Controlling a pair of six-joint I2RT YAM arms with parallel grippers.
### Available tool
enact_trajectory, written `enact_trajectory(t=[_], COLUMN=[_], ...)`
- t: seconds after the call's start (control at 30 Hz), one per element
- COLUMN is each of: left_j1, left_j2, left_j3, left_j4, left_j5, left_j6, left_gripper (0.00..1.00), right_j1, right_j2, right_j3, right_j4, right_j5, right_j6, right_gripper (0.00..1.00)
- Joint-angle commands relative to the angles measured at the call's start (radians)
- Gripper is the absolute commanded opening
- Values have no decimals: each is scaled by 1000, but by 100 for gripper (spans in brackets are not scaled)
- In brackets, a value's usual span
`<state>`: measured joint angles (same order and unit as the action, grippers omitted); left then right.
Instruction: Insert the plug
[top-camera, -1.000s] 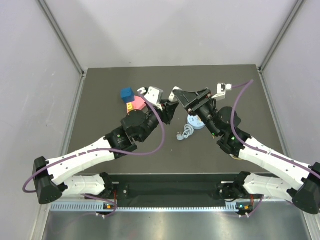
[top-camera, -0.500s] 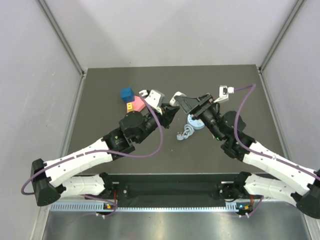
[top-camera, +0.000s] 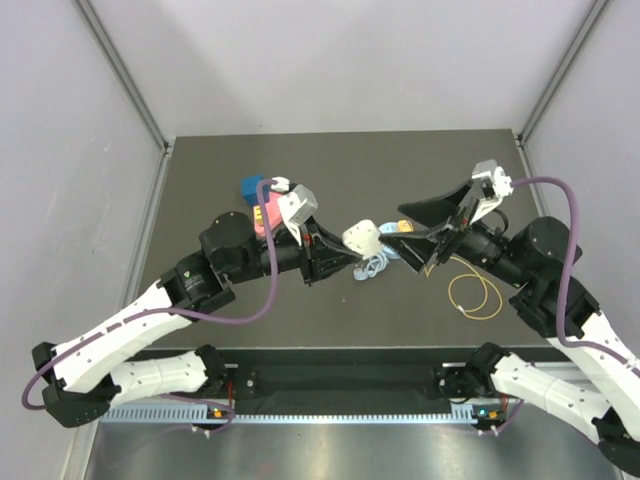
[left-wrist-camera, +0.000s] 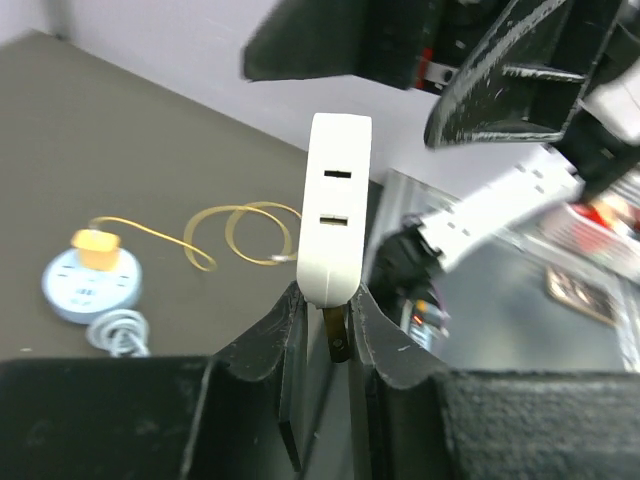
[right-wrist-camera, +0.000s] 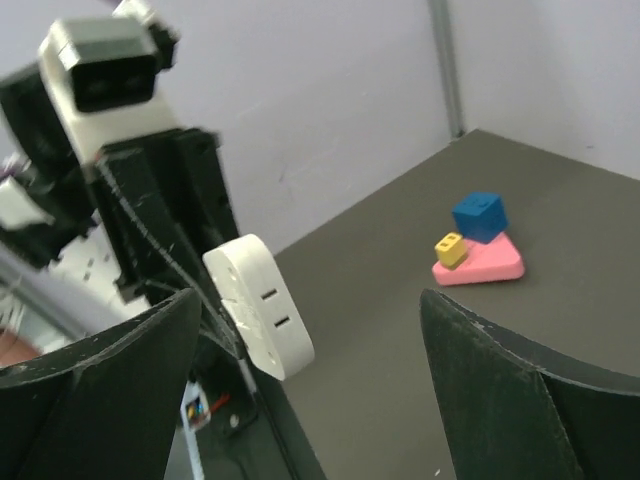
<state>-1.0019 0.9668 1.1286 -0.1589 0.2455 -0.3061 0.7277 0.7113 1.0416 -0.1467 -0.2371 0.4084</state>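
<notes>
The yellow plug (left-wrist-camera: 95, 247) rests on top of the light-blue round disc (left-wrist-camera: 82, 292); it also shows in the top view (top-camera: 404, 229). Its thin yellow wire (top-camera: 474, 294) loops on the mat to the right (left-wrist-camera: 238, 226). My left gripper (left-wrist-camera: 330, 300) is shut on the lower end of a white two-slot block (left-wrist-camera: 334, 220) and holds it up in the air, mid-table (top-camera: 361, 240). My right gripper (top-camera: 428, 234) is wide open and empty, facing the white block (right-wrist-camera: 262, 305) from the right, above the plug and disc.
A pink wedge (right-wrist-camera: 480, 264) with a blue cube (right-wrist-camera: 479, 215) and a small yellow block (right-wrist-camera: 450, 249) sits at the back left (top-camera: 258, 205). The disc's grey cord (top-camera: 372, 267) lies coiled beside it. Grey walls enclose the mat.
My left gripper has swung toward the arm bases and slightly up with the white block. My right arm has drawn back to the right, uncovering the wire loop, and now faces the block with open jaws.
</notes>
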Motion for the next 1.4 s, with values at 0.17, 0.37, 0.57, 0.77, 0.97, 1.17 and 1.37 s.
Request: enact_trajectory(t=[0.17,0.37,0.57,0.77,0.97,1.17,1.37], left_j1=[63,107,264,338,338,338,336], left_j2=[70,81,90,67,78,78,113], left_j3=[68,39,25,10,2,-27,-49], left_j4=[-42,33,58,74,81,139,243], left_j5=[426,530,667,730,733,727,736], left_j6=[-54,-93,-160,-168,-169,-191,-255], left_gripper=[0,0,12,45,50,58,56], right_j1=[-14,-14,-88,-155,-160,-162,-162], right_j2=[65,103,76,71,74,74,77], right_j3=[49,23,6,6,-20,-46,-68], right_j4=[-125,-82,-109,-82,-34,36,90], right_j5=[-390,-458,-442,-542,-550,-568,-579], right_j6=[-102,-53,-89,-57,-20,35,79], right_gripper=[86,55,0,0,0,0,0])
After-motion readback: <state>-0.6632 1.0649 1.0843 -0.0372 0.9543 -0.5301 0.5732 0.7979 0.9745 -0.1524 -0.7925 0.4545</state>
